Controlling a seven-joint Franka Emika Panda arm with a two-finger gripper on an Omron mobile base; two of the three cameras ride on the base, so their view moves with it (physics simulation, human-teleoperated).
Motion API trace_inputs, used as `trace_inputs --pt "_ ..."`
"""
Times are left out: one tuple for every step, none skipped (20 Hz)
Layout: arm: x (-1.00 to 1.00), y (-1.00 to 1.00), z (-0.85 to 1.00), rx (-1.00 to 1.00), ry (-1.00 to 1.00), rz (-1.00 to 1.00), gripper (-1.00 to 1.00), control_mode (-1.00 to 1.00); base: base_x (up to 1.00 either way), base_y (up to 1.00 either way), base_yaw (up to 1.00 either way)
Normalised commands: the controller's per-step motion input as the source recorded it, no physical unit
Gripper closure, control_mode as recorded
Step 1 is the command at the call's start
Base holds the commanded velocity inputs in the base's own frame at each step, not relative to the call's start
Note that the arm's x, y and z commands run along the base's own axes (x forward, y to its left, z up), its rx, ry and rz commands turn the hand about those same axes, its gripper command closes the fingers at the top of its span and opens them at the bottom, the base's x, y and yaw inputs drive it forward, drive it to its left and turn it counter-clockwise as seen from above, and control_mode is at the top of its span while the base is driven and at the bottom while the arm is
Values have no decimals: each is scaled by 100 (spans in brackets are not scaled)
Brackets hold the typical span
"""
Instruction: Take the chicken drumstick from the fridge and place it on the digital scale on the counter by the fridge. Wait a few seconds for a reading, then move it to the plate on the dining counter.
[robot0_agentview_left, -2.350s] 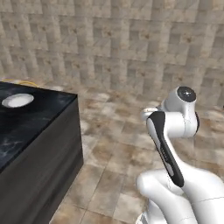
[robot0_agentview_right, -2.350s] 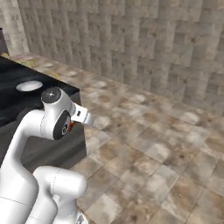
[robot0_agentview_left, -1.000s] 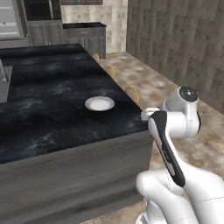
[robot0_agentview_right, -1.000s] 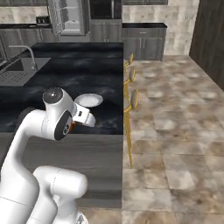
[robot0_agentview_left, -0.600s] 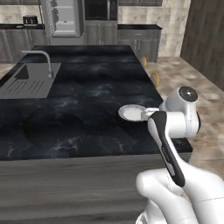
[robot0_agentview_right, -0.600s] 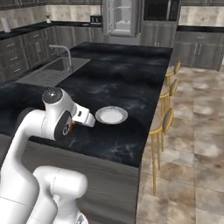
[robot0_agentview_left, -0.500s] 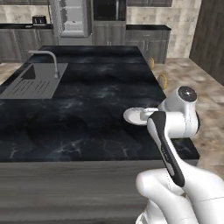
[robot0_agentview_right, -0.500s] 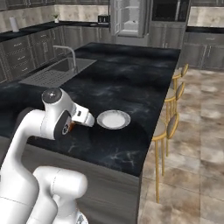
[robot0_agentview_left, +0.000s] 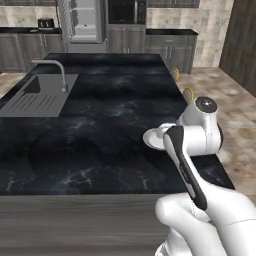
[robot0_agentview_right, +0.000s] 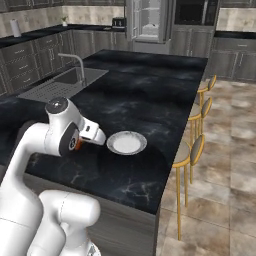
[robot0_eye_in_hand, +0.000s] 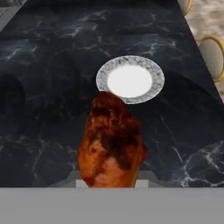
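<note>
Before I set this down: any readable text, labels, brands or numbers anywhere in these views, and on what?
None can be read.
The small round white plate is blank, with only grey marbling on its rim.
The orange-brown chicken drumstick in the gripper bears no label.
The grey steel-look fridge and the dark oven beside it show no legible marks; they are too far away to tell.

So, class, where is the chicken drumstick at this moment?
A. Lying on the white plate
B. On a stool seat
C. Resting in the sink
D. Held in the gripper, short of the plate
D: in the hand view the chicken drumstick sits at the gripper, with the plate bare beyond it.
</note>
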Motion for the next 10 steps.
trace_inputs --pt "24 -51 -11 1 25 -15 100 -100 0 0 0" --pt "58 -66 -17 1 29 -13 100 -100 0 0 0" --pt "91 -74 -26 5 36 -10 100 -100 0 0 0" --pt "100 -75 -31 7 38 -7 100 -100 0 0 0" --pt "100 -83 -33 10 40 -5 100 -100 0 0 0" --pt "100 -91 -25 10 36 -1 100 -100 0 0 0" --pt "100 -97 -21 10 33 0 100 -100 0 0 0" --pt "100 -91 -22 10 33 0 100 -100 0 0 0" --pt "100 -79 -21 9 29 0 100 -100 0 0 0" --pt "100 -64 -19 7 25 0 100 -100 0 0 0"
